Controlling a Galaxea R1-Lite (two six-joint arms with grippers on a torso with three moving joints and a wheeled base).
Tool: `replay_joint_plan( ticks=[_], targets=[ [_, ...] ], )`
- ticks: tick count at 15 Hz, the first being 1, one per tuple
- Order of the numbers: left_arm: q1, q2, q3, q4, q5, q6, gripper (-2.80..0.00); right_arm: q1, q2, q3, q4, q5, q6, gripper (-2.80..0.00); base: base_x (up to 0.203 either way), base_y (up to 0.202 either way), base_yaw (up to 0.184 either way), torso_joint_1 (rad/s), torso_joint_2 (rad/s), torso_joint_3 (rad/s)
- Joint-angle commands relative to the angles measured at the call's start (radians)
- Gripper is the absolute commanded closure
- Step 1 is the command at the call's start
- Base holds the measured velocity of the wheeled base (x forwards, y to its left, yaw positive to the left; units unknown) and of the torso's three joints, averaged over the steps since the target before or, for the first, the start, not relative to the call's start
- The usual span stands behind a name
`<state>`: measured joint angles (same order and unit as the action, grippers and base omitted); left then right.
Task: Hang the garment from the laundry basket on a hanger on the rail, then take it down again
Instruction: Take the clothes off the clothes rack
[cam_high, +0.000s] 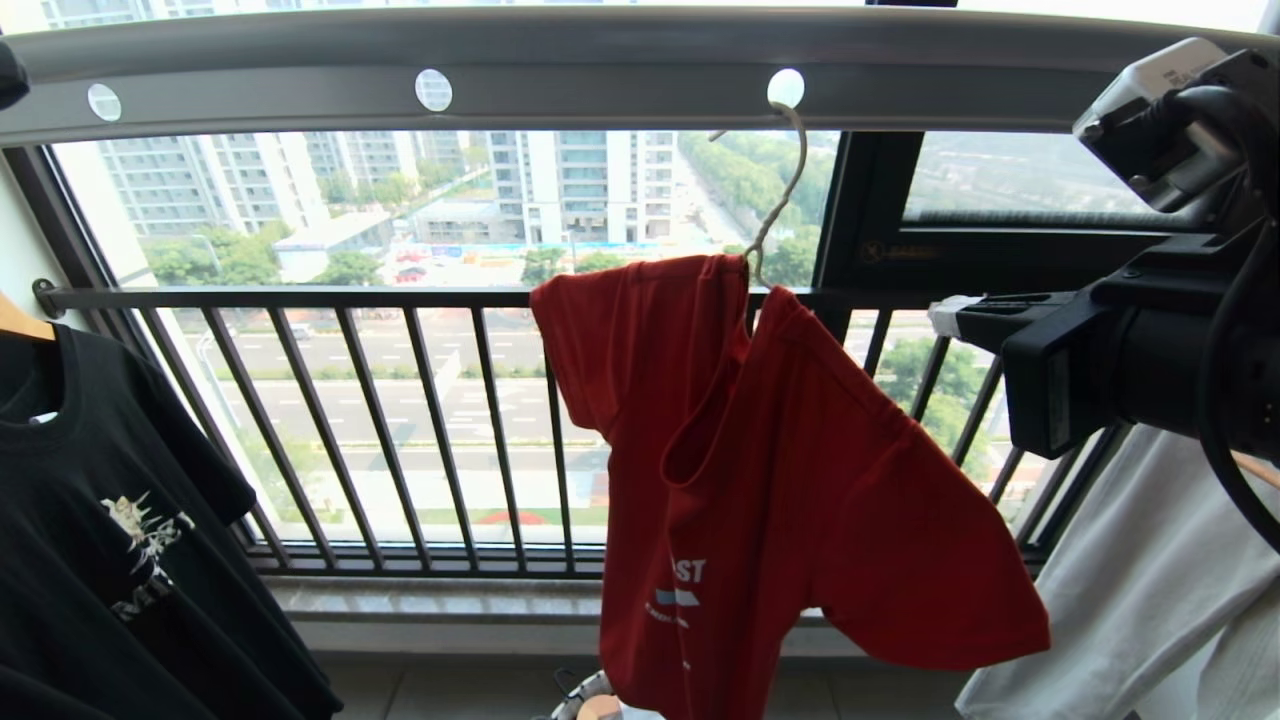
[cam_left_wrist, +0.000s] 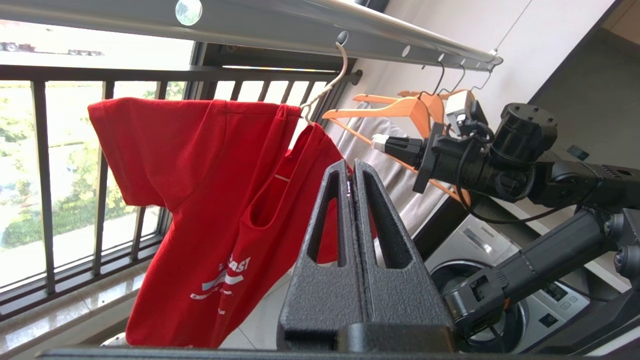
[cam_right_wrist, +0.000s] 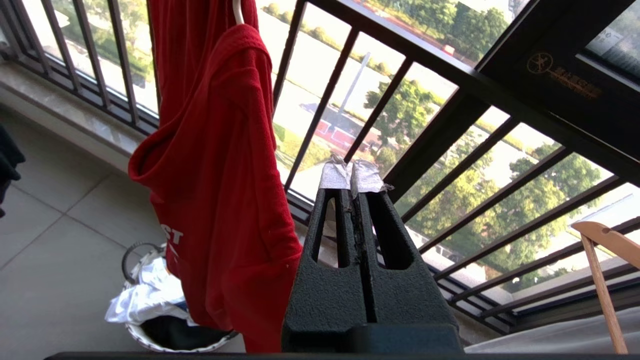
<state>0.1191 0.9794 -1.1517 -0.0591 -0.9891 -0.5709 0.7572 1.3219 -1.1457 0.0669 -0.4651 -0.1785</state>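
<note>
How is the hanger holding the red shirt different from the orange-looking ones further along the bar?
The wire hanger is thin, off-white and carries the red T-shirt; the wooden hangers are thicker and orange-brown with dark hooks. The wire hanger hangs apart from the wooden hangers, which cluster together. All hook into holes of the grey rail.

Grey rail (cam_high: 600, 70) with wire hanger (cam_high: 775, 215) hooked through a hole

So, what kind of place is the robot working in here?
Probably a high-rise flat's enclosed laundry balcony. A perforated grey rail carries a wire hanger with a red T-shirt, a washing machine stands nearby, and the window railing overlooks streets and tower blocks far below.
</note>
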Motion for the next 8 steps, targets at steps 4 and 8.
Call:
replay_joint_plan(
  ticks=[4,8],
  targets=[
    [-0.003,0.002,0.001,0.001,-0.009,-0.003,0.00,-0.074,-0.102,0.060,0.365,0.030,-0.004,0.00,0.000,0.000,0.000,0.000,0.00,0.000],
    [-0.003,-0.001,0.007,-0.001,-0.009,-0.003,0.00,-0.076,-0.133,0.056,0.464,0.043,-0.017,-2.80,0.000,0.000,0.000,0.000,0.00,0.000]
  ],
)
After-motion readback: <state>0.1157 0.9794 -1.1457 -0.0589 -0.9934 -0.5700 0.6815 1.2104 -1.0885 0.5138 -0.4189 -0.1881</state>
